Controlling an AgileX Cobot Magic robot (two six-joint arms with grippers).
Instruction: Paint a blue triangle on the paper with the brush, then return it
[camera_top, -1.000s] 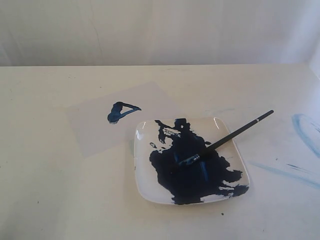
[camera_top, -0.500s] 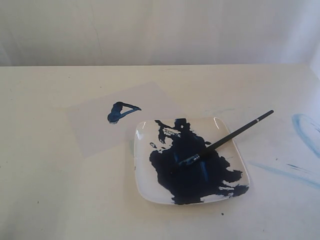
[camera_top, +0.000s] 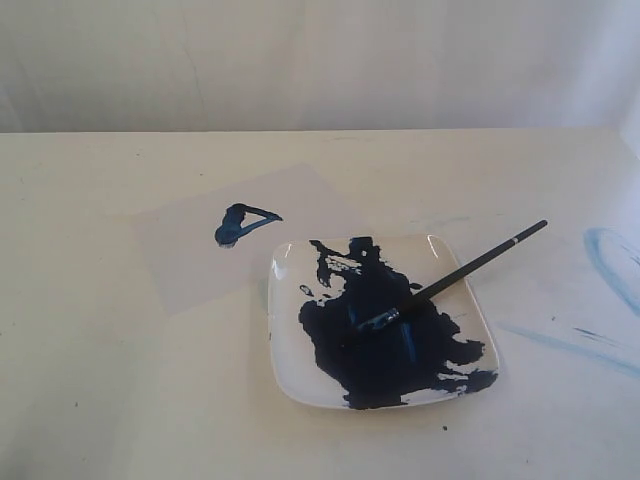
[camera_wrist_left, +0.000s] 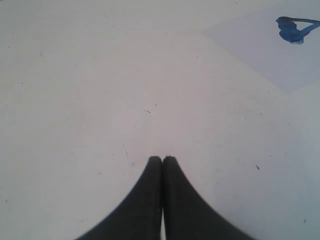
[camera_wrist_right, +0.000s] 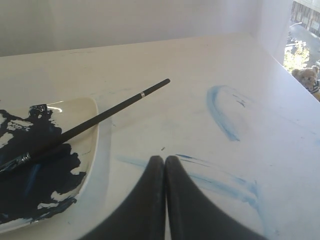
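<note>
Shut tight, gripping nothing: left fingers and right fingers. Lying across the plate, bristles in its paint: the brush. Just beside the plate, on the paper: the blue triangle.

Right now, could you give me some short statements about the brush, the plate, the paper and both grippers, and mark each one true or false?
1. The brush lies with its tip in the paint on the plate. True.
2. The right gripper holds the brush. False: it is shut on nothing, away from the brush.
3. A small blue triangle is painted on the paper. True.
4. The left gripper is open. False: it is shut and empty, above the table.
5. The plate is clean. False: dark paint covers most of it.
6. Pale blue streaks mark the table. True.
</note>
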